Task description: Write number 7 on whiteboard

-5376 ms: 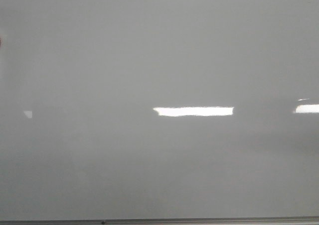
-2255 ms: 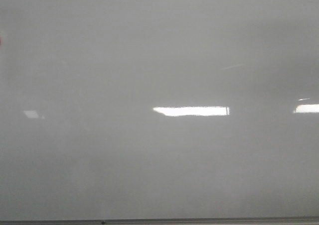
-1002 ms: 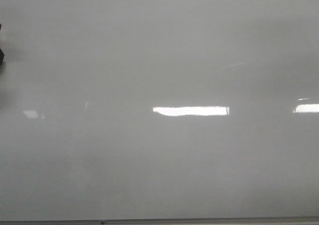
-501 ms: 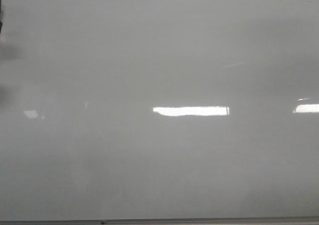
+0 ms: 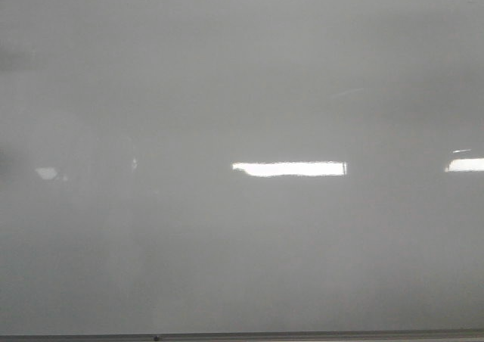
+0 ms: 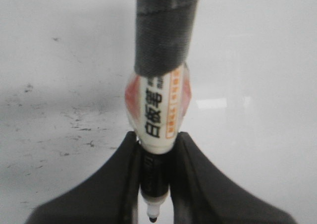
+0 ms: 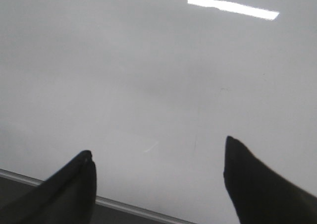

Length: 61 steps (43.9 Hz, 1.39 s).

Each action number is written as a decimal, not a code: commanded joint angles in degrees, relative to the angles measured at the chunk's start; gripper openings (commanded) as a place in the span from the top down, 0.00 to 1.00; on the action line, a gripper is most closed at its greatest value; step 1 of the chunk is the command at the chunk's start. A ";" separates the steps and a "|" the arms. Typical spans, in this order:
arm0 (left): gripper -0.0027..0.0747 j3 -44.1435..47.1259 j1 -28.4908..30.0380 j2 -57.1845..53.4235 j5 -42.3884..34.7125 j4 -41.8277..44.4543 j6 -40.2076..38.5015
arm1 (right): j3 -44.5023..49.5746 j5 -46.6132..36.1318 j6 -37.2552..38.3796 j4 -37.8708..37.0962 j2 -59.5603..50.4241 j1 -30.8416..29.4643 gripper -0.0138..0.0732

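Observation:
The whiteboard (image 5: 242, 92) fills the front view as a glossy pale grey surface, and no number 7 shows on it in any view. Neither gripper appears in the front view. In the left wrist view my left gripper (image 6: 157, 137) is shut on a white marker (image 6: 158, 110) with black lettering and grey tape round its far end. Its dark nib (image 6: 152, 217) shows between the fingers (image 6: 114, 174), over the whiteboard (image 6: 257, 60). My right gripper (image 7: 157, 147) is open with nothing between its fingers, over the whiteboard (image 7: 148, 60).
Bright rectangular glare patches (image 5: 289, 169) lie on the board. The thin grey frame edge (image 5: 242, 337) runs along the bottom of the front view and shows close to my right gripper as frame edge (image 7: 129, 206). Small dark smudges (image 6: 74, 125) mark the board beside the marker.
A dark shape at the left edge of the front view, seen a second and half a second ago, has left the picture. The board looks the same.

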 commanded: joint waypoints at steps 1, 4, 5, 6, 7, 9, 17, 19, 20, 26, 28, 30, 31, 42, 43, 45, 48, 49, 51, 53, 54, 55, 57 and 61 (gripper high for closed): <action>0.99 -4.65 -0.68 -4.78 5.79 -0.31 4.43 | -4.10 -0.69 -0.45 0.34 0.51 0.02 0.20; 0.99 -6.36 -2.12 -6.17 9.63 -0.68 7.81 | -5.60 0.50 -0.45 0.34 0.51 0.02 0.20; 0.99 -6.66 -2.54 -6.54 10.83 -0.87 9.00 | -5.92 0.79 -0.45 0.34 0.51 0.02 0.20; 0.99 -7.12 -3.23 -6.71 11.96 -1.24 10.28 | -6.28 1.13 -0.45 0.34 0.51 0.02 0.20; 0.99 -7.68 -4.28 -6.87 13.08 -1.88 11.57 | -6.59 1.51 -0.45 0.34 0.64 0.02 0.20; 0.99 -8.53 -6.04 -7.02 15.36 -2.79 13.94 | -7.11 2.09 -0.45 0.34 0.72 0.02 0.20; 0.99 -11.11 -15.45 -5.44 20.56 -7.48 21.38 | -7.76 4.93 -0.50 0.34 2.92 0.02 0.20; 0.99 -11.82 -18.50 -4.64 20.99 -7.48 21.38 | -7.76 5.64 -0.50 0.45 3.65 0.02 0.20; 0.99 -12.08 -19.77 -4.04 20.99 -7.48 21.38 | -7.76 5.93 -0.50 0.45 4.08 0.02 0.20; 0.99 -13.30 -27.66 -1.45 21.43 -7.37 25.77 | -7.76 6.89 -2.85 1.37 6.08 0.02 0.20; 0.99 -13.28 -30.52 -0.66 21.43 -7.37 27.99 | -7.76 7.62 -5.21 3.49 6.72 0.02 0.20; 0.99 -13.28 -33.33 0.04 21.55 -7.37 30.71 | -7.76 8.54 -8.55 6.66 7.83 0.02 0.20; 0.99 -13.28 -34.45 0.35 21.55 -7.37 31.25 | -7.76 9.00 -10.19 8.21 8.16 0.02 0.20; 0.99 -13.28 -44.79 2.27 21.67 -6.03 33.37 | -8.27 13.20 -35.20 26.39 14.68 4.34 0.20; 0.99 -13.28 -45.51 2.35 21.67 -5.57 33.37 | -8.56 13.87 -36.88 27.33 15.33 5.09 0.20; 0.99 -13.28 -46.41 2.52 21.67 -5.10 33.37 | -9.56 15.55 -40.23 28.90 16.84 7.06 0.20; 0.99 -13.28 -47.48 2.56 21.67 -4.57 33.37 | -11.30 17.36 -42.85 29.31 18.73 10.06 0.20; 0.99 -13.28 -47.69 2.56 21.67 -4.46 33.37 | -11.83 17.66 -43.43 29.31 19.35 11.10 0.20; 0.99 -13.28 -48.17 2.56 21.67 -4.46 33.37 | -12.98 17.79 -44.34 29.31 20.98 13.90 0.20; 0.99 -13.28 -48.44 2.56 21.67 -4.46 33.37 | -13.97 17.62 -45.47 29.31 22.20 16.32 0.20; 0.99 -13.28 -48.52 2.56 21.67 -4.46 33.37 | -14.42 17.51 -46.24 29.31 22.78 17.35 0.20; 0.99 -13.28 -48.67 2.56 21.67 -4.46 33.37 | -14.93 17.23 -46.73 29.31 23.57 18.64 0.20; 0.99 -13.28 -48.81 2.56 21.67 -4.46 33.37 | -15.76 16.61 -46.73 29.31 24.70 20.46 0.20; 0.99 -13.28 -48.81 2.56 21.67 -4.46 33.37 | -17.55 15.52 -46.73 29.31 27.25 23.84 0.20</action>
